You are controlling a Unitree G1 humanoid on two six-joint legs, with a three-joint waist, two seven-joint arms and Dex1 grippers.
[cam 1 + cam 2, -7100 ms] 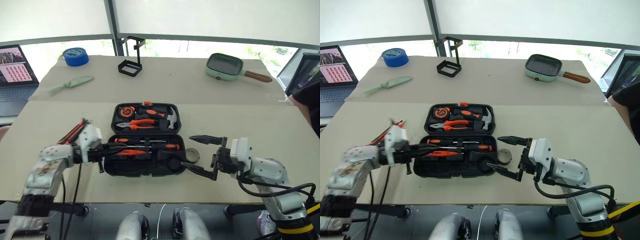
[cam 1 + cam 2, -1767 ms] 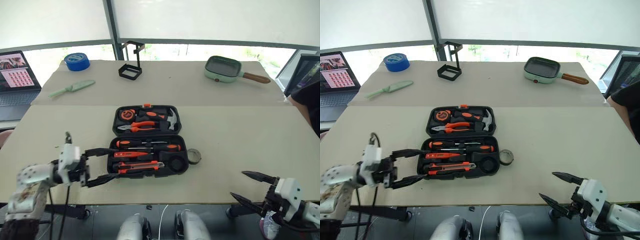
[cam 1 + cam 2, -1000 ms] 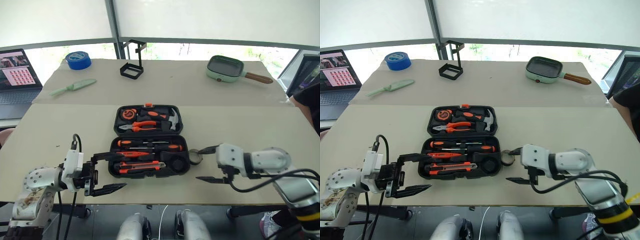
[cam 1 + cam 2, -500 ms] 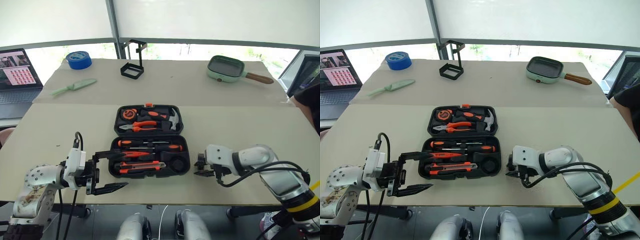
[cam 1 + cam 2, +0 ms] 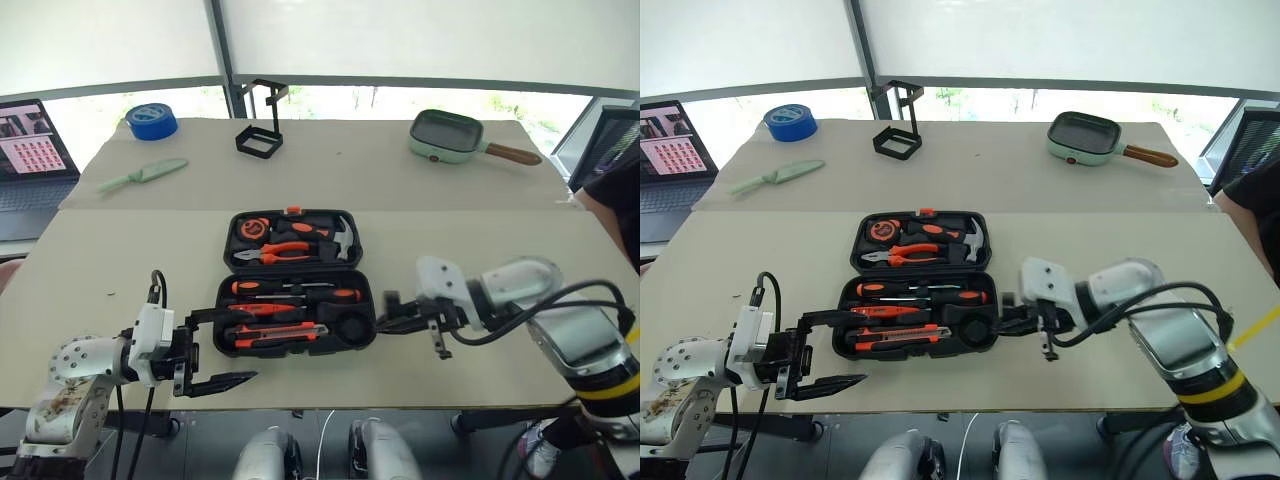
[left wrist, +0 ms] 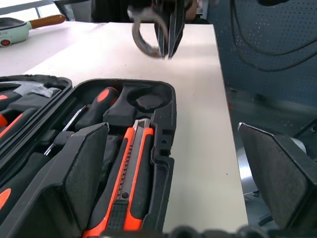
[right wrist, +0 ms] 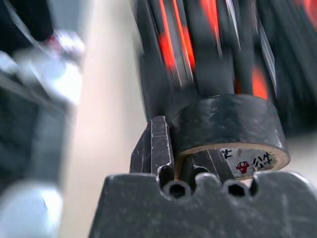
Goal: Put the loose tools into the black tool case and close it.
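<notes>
At the near left corner of the bench (image 5: 90, 260) we have the left claw (image 5: 222, 348) hanging level just off the tool case (image 5: 295, 290), its two fingers spread as wide as they go and nothing between them. The case lies open in the middle of the bench, lid half on the far side. In the near half we see two black-and-orange screwdrivers (image 5: 300, 293) with a slim orange screwdriver (image 5: 262, 309) just nearer, and the utility knife (image 5: 275, 331) in the nearest slot. A round pocket (image 6: 148, 102) at the right end of that half looks bare.

Right of the case, the right claw (image 5: 1012, 318) is pinched tight on the small tape roll (image 7: 229, 133), one finger (image 7: 159, 145) outside the wall and the other inside the ring. The roll hangs clear of the bench, just beside the case's right edge and near that round pocket.

Our worry is the grip: only the thin wall is caught, so we think the roll could swing or slip out if the arm moves briskly. If it is let go off-centre it may sit on the pocket's rim, and the lid would then not shut flat. The left claw, so near the left edge, could also nudge the case.
</notes>
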